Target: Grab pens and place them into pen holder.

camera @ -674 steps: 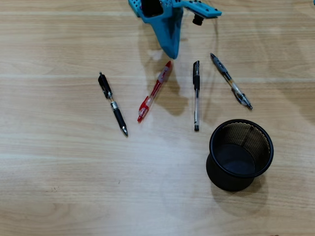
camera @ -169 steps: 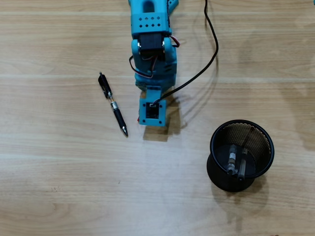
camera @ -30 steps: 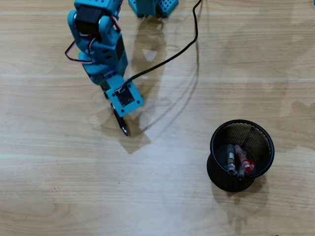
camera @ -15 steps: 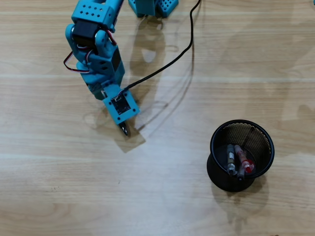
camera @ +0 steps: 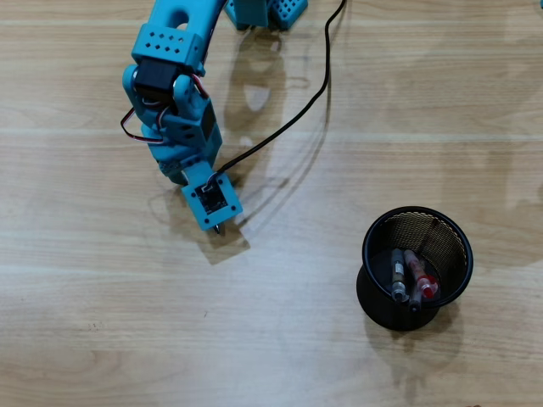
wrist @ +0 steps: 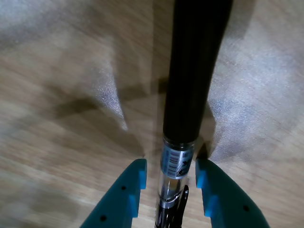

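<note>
On the pale wooden table (camera: 102, 322), seen from overhead, the blue plastic arm (camera: 174, 102) is reaching down from the top edge and bending over the left half of the board, with a black cable (camera: 288, 127) trailing back from its wrist. Its square blue camera block is hiding almost all of the black pen with the silver band (camera: 220, 228); only the metal tip is peeking out just below the block. Well apart, at the lower right, the round black wire-mesh pen holder (camera: 373, 237) is standing upright, and three pens are leaning inside it: the red translucent pen (camera: 419, 275), the grey-clear clicker pen (camera: 397, 278) and one darker pen that is hard to make out.

In the wrist view, the two-finger blue gripper (wrist: 169, 176) is sitting astride the black pen (wrist: 194, 80), one finger on each side of its clear labelled section. The jaws are standing slightly apart, with narrow gaps visible between each finger and the barrel. The wood behind is blurring.
</note>
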